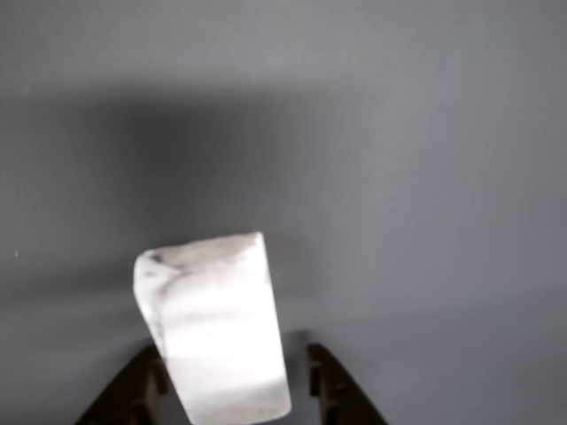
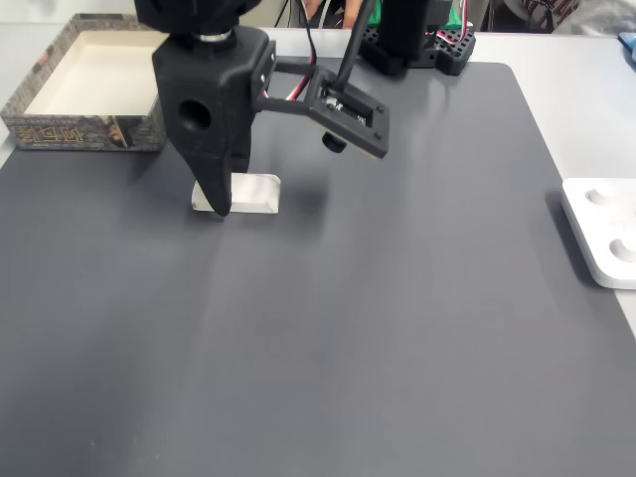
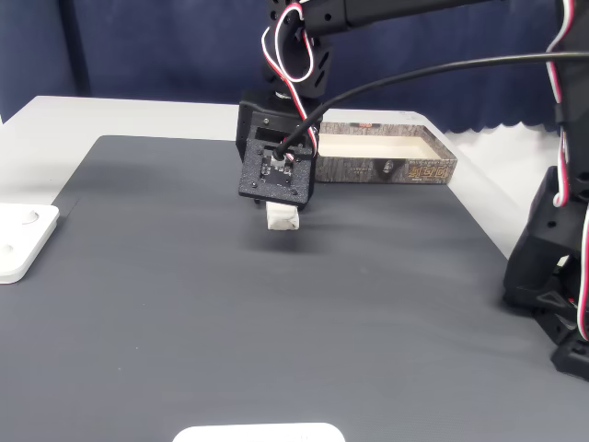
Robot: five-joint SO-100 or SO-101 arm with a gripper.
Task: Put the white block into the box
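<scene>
Your gripper (image 1: 235, 385) points straight down from a bent wrist, black fingers (image 1: 332, 385) spread to either side with a gap between them. In a fixed view the gripper (image 2: 221, 204) hangs low, its tip just above the surface, wires looping off the wrist.

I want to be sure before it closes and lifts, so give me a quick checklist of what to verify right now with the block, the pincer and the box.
1. White block between the fingers: ok, one dark fingertip shows on each side of it in the other view.
2. Pincer shut on the block: cannot tell; gaps seem to remain beside it.
3. Block resting on the grey mat: ok, in both fixed views.
4. Box open on top: ok, cream inside showing.
5. Path from block to box: ok, bare mat between them in a fixed view.
6. White device out of the way: ok, at the mat's edge.
</scene>
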